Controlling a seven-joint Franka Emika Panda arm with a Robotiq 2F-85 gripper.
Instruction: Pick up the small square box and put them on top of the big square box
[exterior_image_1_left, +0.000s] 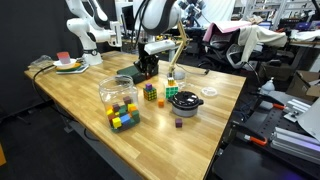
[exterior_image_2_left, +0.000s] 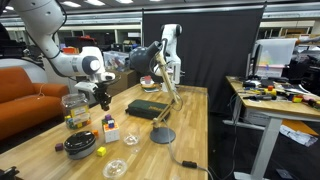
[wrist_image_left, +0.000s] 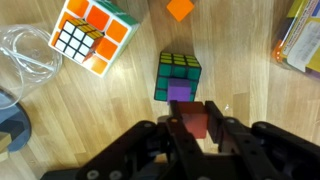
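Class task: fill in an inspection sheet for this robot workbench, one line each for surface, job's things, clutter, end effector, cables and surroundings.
surface: wooden table, level, with bare patches between objects.
job's things: small red cube in the end effector; dark green flat box lying on the table.
clutter: clear jar of coloured cubes, white puzzle cube, green-and-black puzzle cube, black bowl, desk lamp.
end effector: closed on the small red cube, above the table.
cables: black cable by the lamp base.
surroundings: orange sofa, black curtain, other benches.
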